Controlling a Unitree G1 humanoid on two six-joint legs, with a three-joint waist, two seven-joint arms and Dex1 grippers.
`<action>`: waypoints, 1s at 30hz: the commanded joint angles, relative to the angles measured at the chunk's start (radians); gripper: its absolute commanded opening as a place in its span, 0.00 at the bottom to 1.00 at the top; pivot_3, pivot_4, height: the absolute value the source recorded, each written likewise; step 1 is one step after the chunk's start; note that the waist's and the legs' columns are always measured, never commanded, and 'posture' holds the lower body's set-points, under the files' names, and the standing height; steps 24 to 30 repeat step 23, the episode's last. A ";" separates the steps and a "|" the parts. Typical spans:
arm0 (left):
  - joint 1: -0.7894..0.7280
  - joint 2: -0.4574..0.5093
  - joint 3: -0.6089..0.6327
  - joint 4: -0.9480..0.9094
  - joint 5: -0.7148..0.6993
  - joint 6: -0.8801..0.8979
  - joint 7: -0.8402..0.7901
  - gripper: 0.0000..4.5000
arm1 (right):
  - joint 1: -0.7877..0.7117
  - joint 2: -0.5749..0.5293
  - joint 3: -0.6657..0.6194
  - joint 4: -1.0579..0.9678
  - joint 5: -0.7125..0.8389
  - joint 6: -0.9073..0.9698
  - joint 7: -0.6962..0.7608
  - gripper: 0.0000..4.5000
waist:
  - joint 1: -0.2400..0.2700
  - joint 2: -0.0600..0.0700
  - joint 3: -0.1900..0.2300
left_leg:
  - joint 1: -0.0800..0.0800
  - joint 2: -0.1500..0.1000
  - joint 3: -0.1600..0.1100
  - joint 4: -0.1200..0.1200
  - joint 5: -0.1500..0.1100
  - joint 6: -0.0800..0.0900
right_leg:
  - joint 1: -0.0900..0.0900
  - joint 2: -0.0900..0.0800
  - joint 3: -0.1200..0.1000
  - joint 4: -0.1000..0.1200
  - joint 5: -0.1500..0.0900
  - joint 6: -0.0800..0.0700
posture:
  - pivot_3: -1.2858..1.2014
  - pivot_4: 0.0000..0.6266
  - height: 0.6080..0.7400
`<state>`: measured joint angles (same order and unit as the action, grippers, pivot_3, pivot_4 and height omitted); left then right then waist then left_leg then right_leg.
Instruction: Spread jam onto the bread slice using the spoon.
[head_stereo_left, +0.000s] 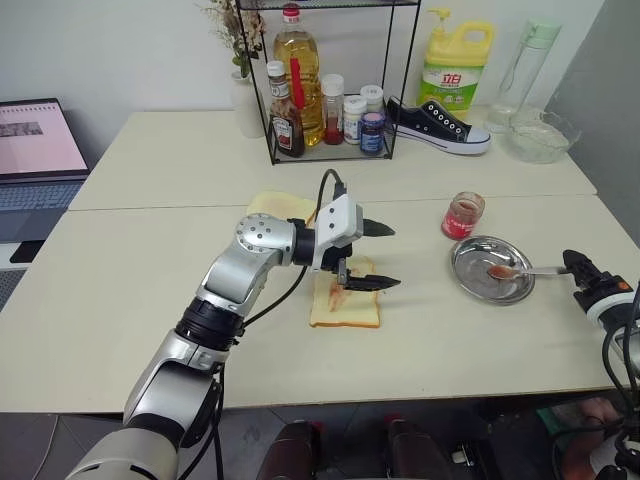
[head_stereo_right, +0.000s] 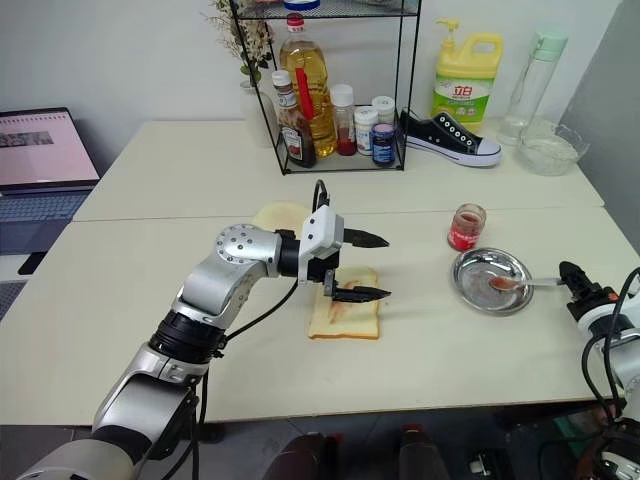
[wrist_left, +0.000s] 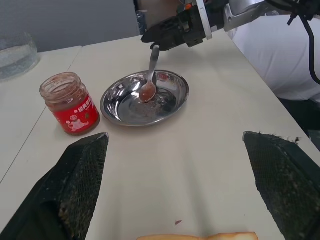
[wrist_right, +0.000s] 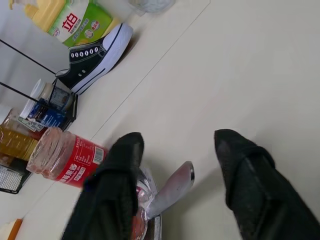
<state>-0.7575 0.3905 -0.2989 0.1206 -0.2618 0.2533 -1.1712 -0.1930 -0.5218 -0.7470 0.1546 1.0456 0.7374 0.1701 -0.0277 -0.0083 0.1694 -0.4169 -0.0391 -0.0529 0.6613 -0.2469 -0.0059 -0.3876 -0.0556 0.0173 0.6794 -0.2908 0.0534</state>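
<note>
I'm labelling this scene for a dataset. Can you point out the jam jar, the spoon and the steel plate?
Small clear glass jam jar with red label (wrist_left: 75, 111): left wrist view, on the label.
Slim silver metal spoon (wrist_left: 148, 92): left wrist view, on its jam-smeared bowl.
Round steel plate (head_stereo_left: 474, 278): left eye view, on its bare rim.

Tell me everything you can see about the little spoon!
The spoon is small, slim and shiny silver metal. Its bowl is smeared with red jam and rests inside the round steel plate. Its handle sticks out over the plate's rim, between the parted black fingers of the right gripper, which look open around it.
</note>
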 joint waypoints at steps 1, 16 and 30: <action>-0.008 0.032 0.039 -0.034 -0.008 -0.004 -0.010 1.00 | 0.021 -0.037 -0.070 -0.096 0.053 0.017 -0.018 0.84 | 0.000 0.000 0.000 | 0.000 0.000 0.000 0.000 0.000 0.000 | 0.000 0.000 0.000 0.000 0.000 0.000 | 0.52 0.24 1.00; 0.129 0.449 0.255 -0.097 -0.073 0.200 -0.083 1.00 | 0.131 -0.522 0.273 -0.593 -0.110 0.100 0.438 0.99 | -0.006 0.003 0.003 | 0.000 0.001 -0.001 0.000 0.000 0.000 | -0.001 0.001 -0.001 0.000 0.000 0.000 | 0.52 0.24 1.00; 0.263 0.570 0.384 -0.168 -0.124 0.283 -0.057 1.00 | 0.068 -0.547 0.482 -0.693 -0.150 0.115 0.547 0.99 | 0.006 -0.003 0.006 | 0.000 0.001 -0.003 0.001 0.000 0.000 | 0.001 -0.001 -0.002 -0.001 0.000 0.000 | 0.52 0.24 1.00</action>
